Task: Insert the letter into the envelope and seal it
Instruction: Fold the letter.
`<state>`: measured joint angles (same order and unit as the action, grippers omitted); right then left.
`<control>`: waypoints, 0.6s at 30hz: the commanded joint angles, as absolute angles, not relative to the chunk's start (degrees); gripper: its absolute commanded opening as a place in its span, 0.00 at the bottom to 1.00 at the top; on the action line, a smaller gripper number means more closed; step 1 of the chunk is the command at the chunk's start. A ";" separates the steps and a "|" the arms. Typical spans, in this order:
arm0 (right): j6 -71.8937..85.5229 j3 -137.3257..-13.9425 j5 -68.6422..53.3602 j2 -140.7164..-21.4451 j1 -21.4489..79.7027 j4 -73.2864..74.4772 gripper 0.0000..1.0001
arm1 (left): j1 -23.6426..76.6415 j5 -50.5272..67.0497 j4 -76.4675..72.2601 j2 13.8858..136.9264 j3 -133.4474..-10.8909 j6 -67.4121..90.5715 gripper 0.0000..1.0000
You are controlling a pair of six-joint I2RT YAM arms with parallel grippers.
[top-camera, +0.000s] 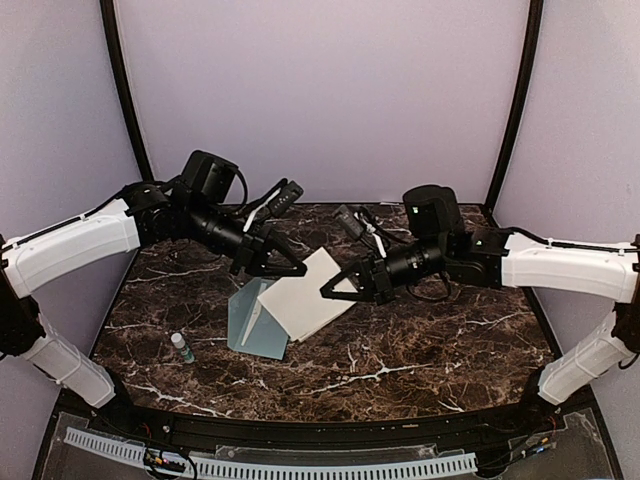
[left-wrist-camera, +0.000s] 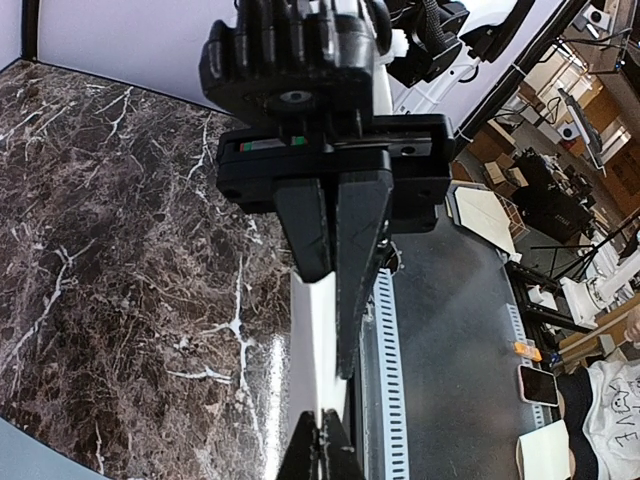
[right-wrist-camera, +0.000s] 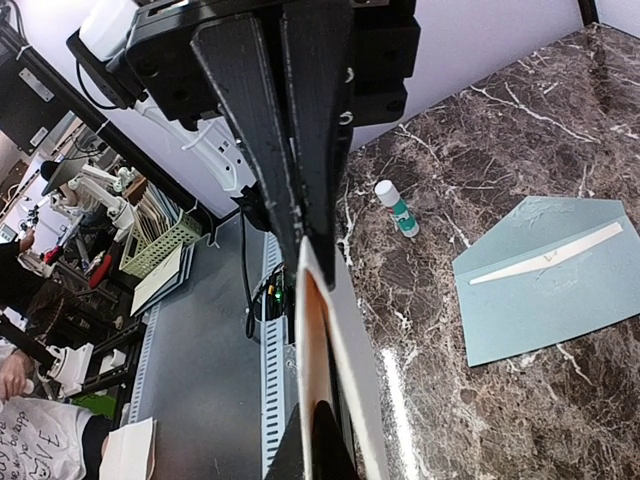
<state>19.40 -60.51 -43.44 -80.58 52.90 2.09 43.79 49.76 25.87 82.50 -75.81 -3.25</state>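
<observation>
Your left gripper (top-camera: pixel 296 270) is closed down on the far left edge of the letter (top-camera: pixel 308 300). Your right gripper (top-camera: pixel 330 292) is pinched shut on its right edge. The sheet hangs between the 2 over the middle of the desk (top-camera: pixel 420 350), tilted, with its near edge lowest. From above you cannot tell whether that near edge touches the envelope (top-camera: pixel 252 325).

In both wrist views the letter shows only at a steep slant, as a whitish strip widening out from each closed gripper, so its border and ruled lines cannot be made out.

The envelope lies on the desk left of the middle, toward the near edge. From above, the letter covers its far right part. In the right wrist view, the picture's edge cuts off its right end. A white band (right-wrist-camera: pixel 545 258) runs across it there.

A glue stick (top-camera: pixel 182 347) sits apart from the envelope, toward the desk's left edge; its label is too small to read.
</observation>
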 commanded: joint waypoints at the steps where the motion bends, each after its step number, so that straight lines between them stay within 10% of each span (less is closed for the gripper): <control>1: 17.98 -62.56 -40.97 -79.08 53.32 3.67 0.00 | 44.03 53.14 24.84 81.20 -74.88 -2.32 0.00; 7: 15.49 -63.00 -32.35 -74.10 53.03 9.98 0.67 | 43.99 50.89 23.99 80.03 -73.59 -2.23 0.00; 18: 14.68 -61.40 -27.01 -68.74 52.55 3.14 0.91 | 44.08 56.00 23.40 80.96 -73.32 -1.50 0.00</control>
<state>15.62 -61.14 -28.08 -66.19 52.82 6.72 43.79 52.16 24.36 82.37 -73.76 -1.98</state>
